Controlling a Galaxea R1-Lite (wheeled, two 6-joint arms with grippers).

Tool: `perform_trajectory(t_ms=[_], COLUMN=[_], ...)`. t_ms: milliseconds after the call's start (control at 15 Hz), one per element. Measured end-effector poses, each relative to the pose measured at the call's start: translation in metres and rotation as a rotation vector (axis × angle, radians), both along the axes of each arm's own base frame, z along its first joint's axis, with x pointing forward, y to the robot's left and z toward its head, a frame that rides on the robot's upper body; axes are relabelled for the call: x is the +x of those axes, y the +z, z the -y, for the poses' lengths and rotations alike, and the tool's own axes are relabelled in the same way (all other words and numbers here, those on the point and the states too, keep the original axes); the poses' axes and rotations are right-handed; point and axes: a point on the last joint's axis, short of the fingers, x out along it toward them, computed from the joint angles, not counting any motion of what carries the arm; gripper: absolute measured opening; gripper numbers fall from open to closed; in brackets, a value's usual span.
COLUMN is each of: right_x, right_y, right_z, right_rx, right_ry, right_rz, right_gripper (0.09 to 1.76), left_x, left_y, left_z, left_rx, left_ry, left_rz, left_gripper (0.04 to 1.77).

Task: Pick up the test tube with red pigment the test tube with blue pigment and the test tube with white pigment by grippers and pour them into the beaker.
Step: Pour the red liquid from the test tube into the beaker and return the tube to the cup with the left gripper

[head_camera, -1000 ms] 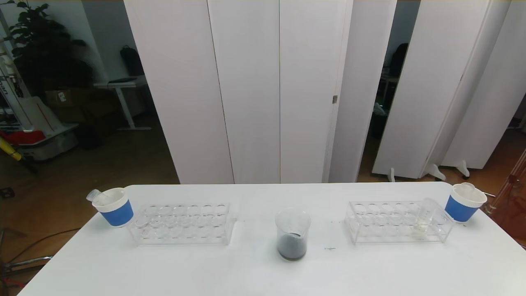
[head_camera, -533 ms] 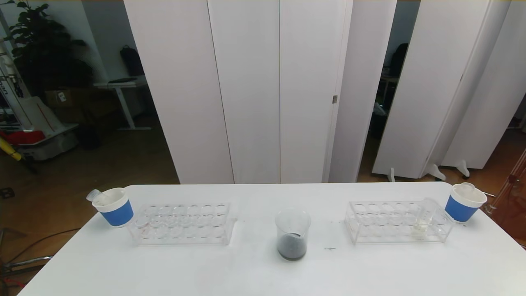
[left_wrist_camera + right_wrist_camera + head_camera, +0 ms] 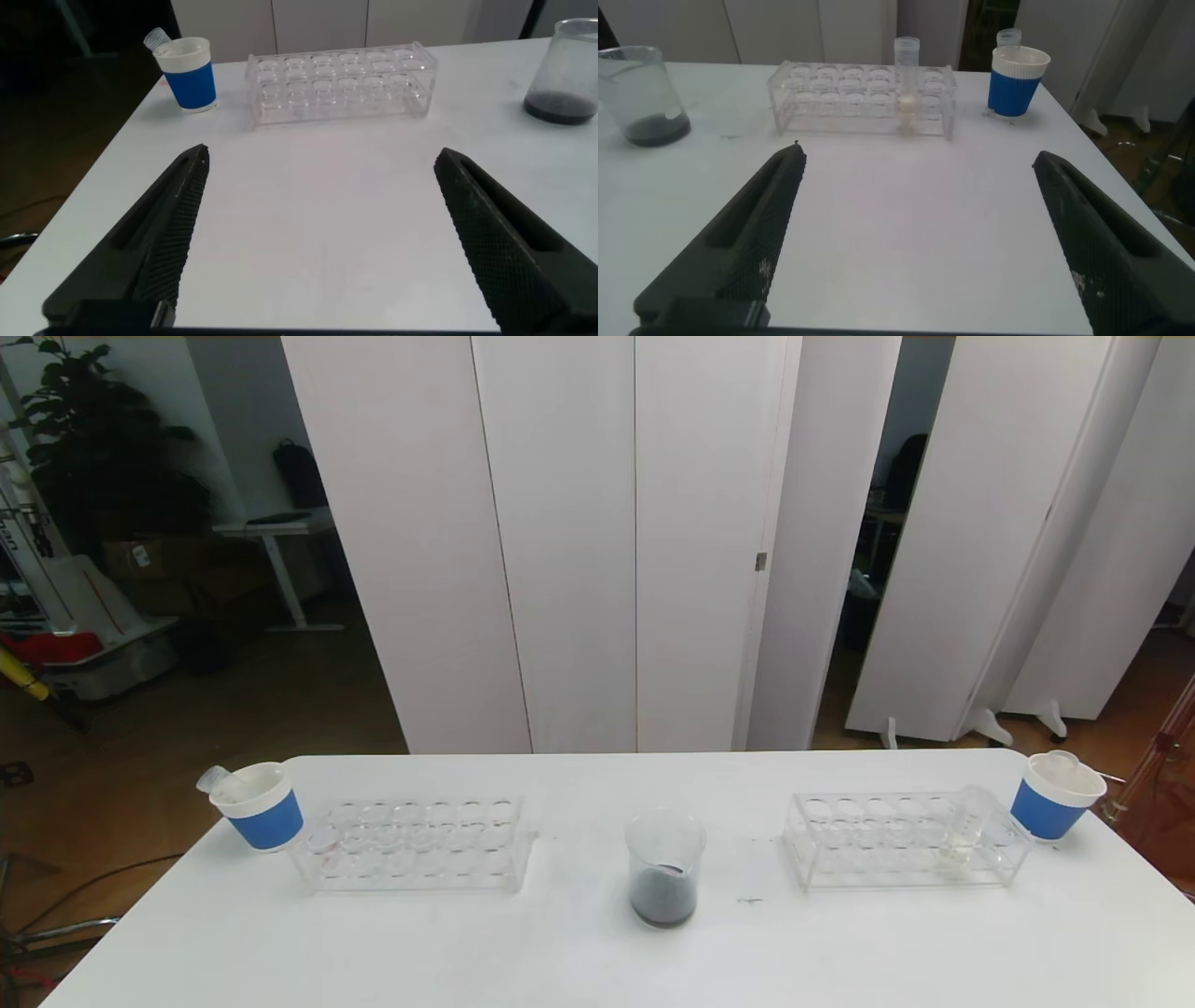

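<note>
The beaker stands at the table's middle with dark liquid at its bottom; it also shows in the left wrist view and the right wrist view. The test tube with white pigment stands in the right rack, one column in from its right end. No tube with red or blue pigment is in view. My left gripper hovers open over bare table, short of the left rack. My right gripper is open too, short of the right rack. Neither arm appears in the head view.
A clear rack with no tubes in it lies left of the beaker, another on the right. A blue paper cup at the far left holds a clear tube. A second blue cup sits by the table's right edge.
</note>
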Motion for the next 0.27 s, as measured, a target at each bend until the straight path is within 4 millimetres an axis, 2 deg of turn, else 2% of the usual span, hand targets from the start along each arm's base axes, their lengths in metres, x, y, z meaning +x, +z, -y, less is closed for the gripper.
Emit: perform_trajectory(t_ms=[267], right_x=[0.0000], right_y=[-0.0001], right_z=[0.0000], right_rx=[0.000], right_ry=[-0.001], right_rz=[-0.001], right_gripper=[1.75], left_x=[0.0000], left_y=[-0.0002], left_z=[0.0000], left_rx=[0.000], left_ry=[0.000], left_rz=[-0.001], left_gripper=[1.72])
